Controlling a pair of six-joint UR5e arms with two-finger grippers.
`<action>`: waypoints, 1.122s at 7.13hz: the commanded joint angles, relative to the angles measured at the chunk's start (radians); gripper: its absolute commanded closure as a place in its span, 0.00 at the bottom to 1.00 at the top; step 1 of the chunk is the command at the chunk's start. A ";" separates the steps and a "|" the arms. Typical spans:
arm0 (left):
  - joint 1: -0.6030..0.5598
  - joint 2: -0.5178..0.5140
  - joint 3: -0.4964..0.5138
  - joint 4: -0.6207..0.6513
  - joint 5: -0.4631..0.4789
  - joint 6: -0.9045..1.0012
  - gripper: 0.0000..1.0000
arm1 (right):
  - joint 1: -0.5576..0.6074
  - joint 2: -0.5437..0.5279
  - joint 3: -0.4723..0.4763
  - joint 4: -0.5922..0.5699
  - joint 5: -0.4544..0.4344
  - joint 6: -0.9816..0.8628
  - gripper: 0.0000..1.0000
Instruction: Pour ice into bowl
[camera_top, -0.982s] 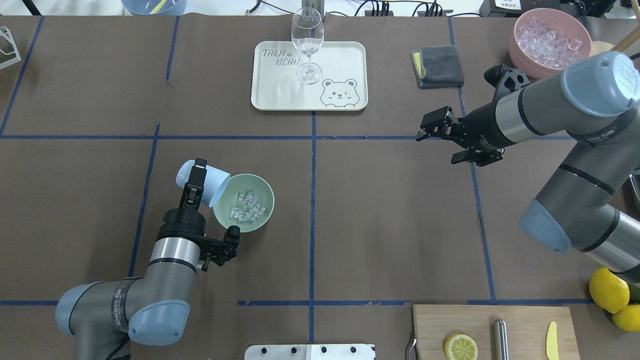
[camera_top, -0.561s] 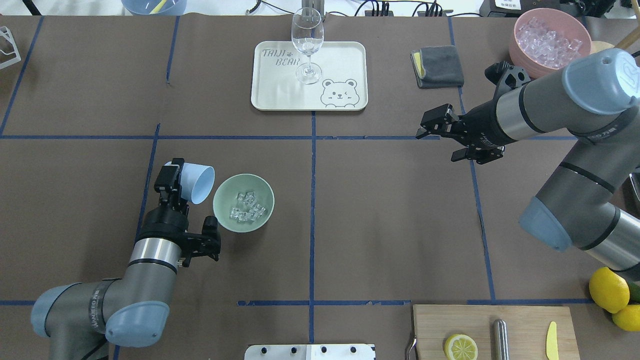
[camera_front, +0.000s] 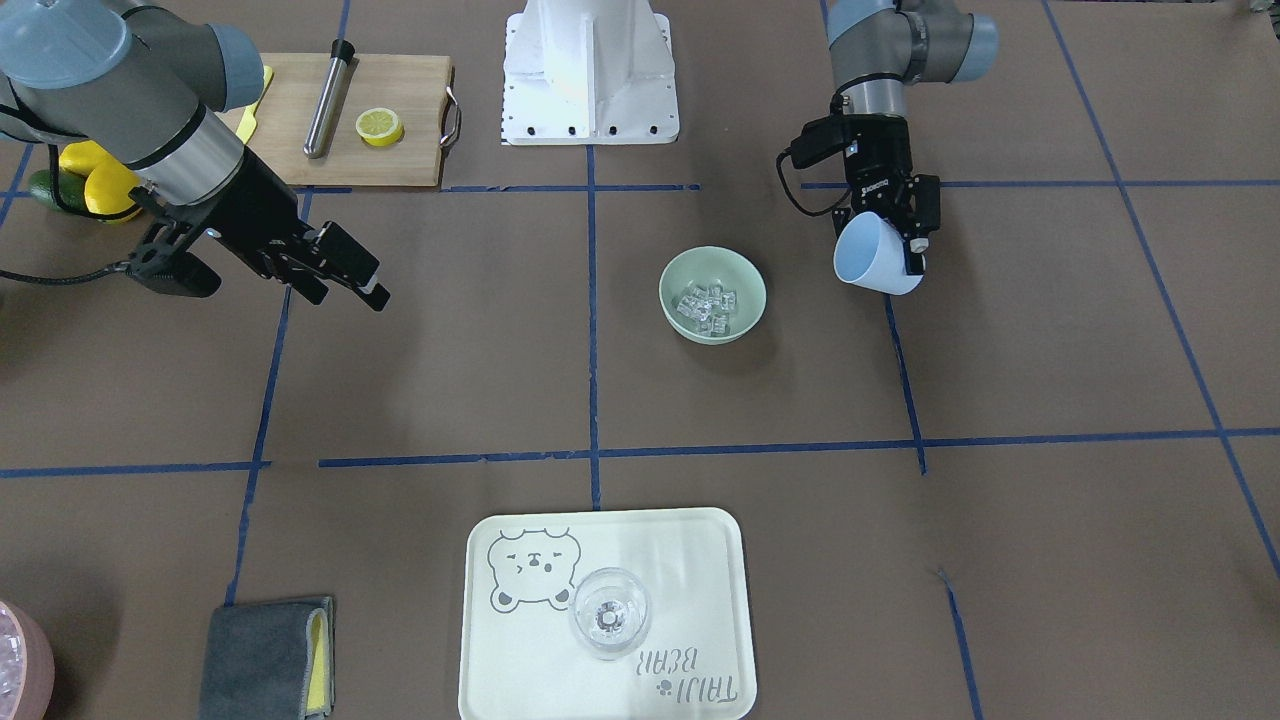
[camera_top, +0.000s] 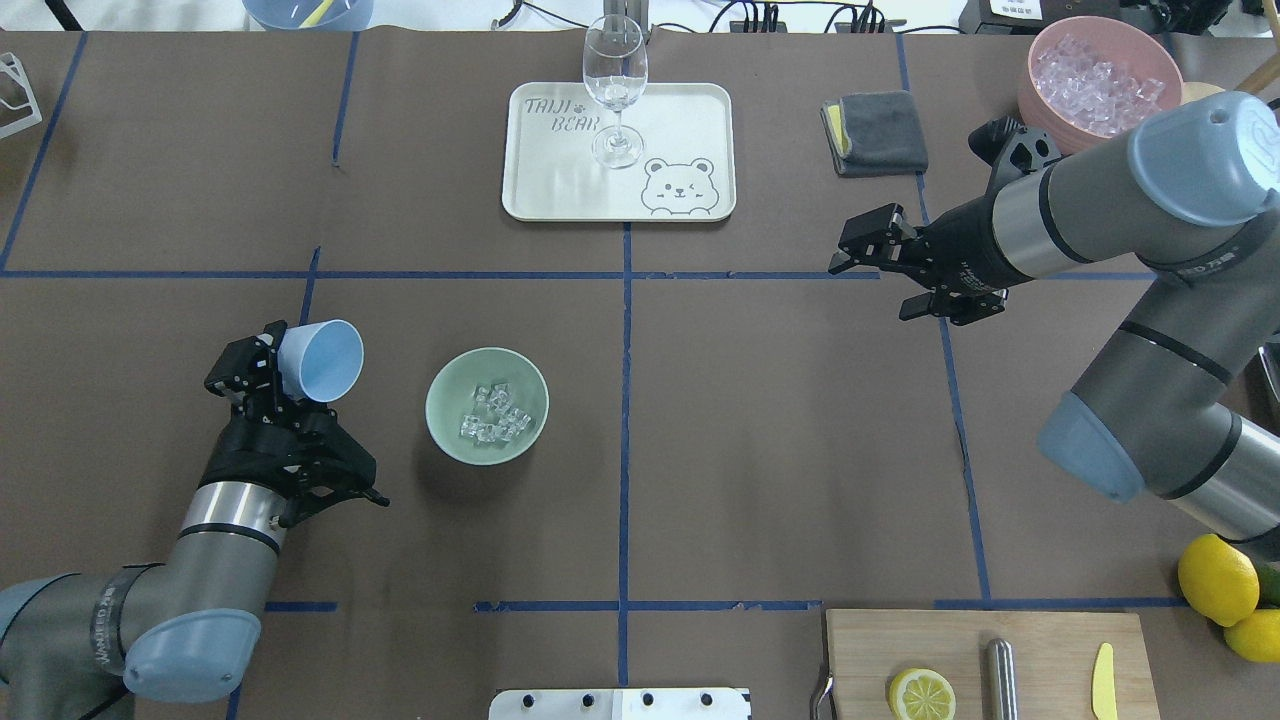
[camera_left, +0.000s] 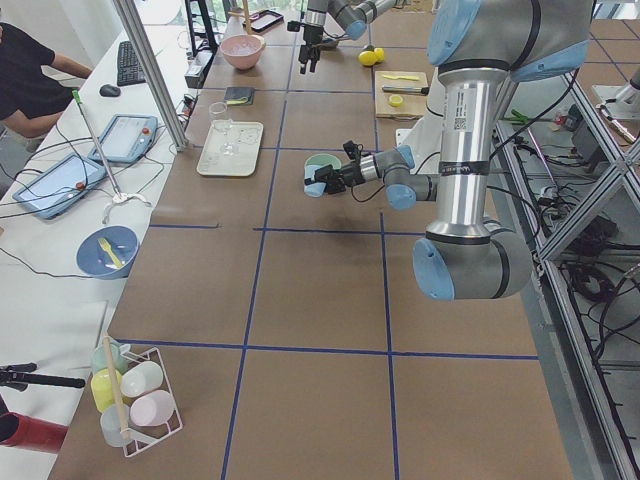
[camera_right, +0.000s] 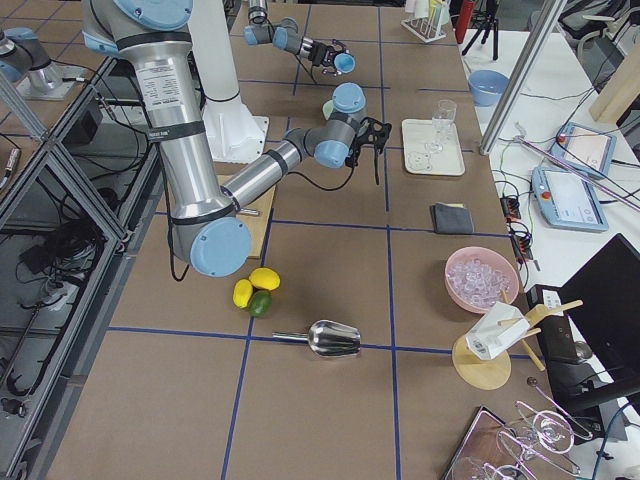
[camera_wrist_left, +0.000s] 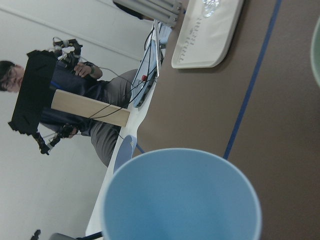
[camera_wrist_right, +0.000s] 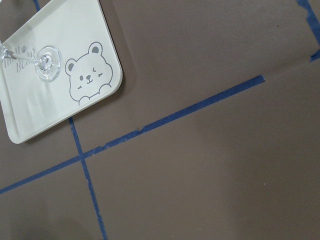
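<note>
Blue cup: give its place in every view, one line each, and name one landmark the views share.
Front-facing: blue cup right of centre, to the right of the mint-green bowl.
Overhead: left of centre, to the left of the bowl.
Exterior left: small, upper middle, just below the bowl.
Exterior right: small, near the top, above the bowl.
Left wrist: fills the bottom.
Right wrist: not in it.
Landmark: the bowl, beside the cup in all four exterior views.

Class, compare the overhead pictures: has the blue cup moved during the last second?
Yes. Held by the left gripper, the blue cup has moved toward the view's left: it was over the rim of the bowl and is now clear of it.
</note>
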 joint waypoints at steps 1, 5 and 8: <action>0.000 0.110 0.103 -0.322 0.000 -0.186 1.00 | 0.000 0.000 0.004 -0.002 0.000 0.000 0.00; 0.001 0.187 0.445 -0.960 0.042 -0.253 1.00 | 0.009 -0.005 0.017 -0.002 0.003 0.000 0.00; 0.001 0.193 0.462 -0.956 0.036 -0.277 1.00 | 0.009 -0.008 0.033 -0.003 0.002 0.000 0.00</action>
